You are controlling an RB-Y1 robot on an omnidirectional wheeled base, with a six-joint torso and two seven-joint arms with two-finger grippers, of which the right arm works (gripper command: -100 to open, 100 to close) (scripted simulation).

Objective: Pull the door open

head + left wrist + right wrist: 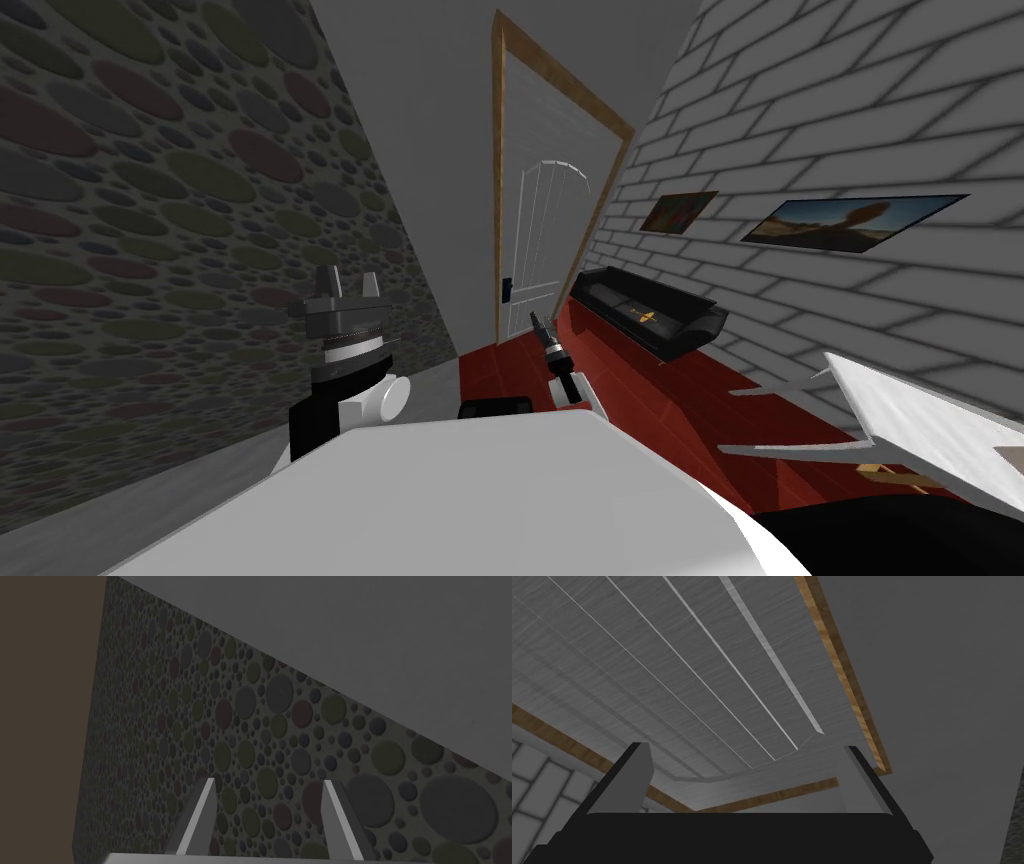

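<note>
The white door (540,230) sits in its wooden frame (497,150) at the hall's far end, dark handle (508,291) on its left edge, right gripper (539,322) pointing at it with fingers spread and empty, left gripper (345,285) raised by the pebbled wall (150,250) on the left, likewise released.

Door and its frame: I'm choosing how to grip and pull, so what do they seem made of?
Door: likely white-painted wood, matte, with faint streaky grain and raised panel ribs. Frame: seemingly bare light-brown wood, its grain plain. Handle: dark, too small to tell.
</note>
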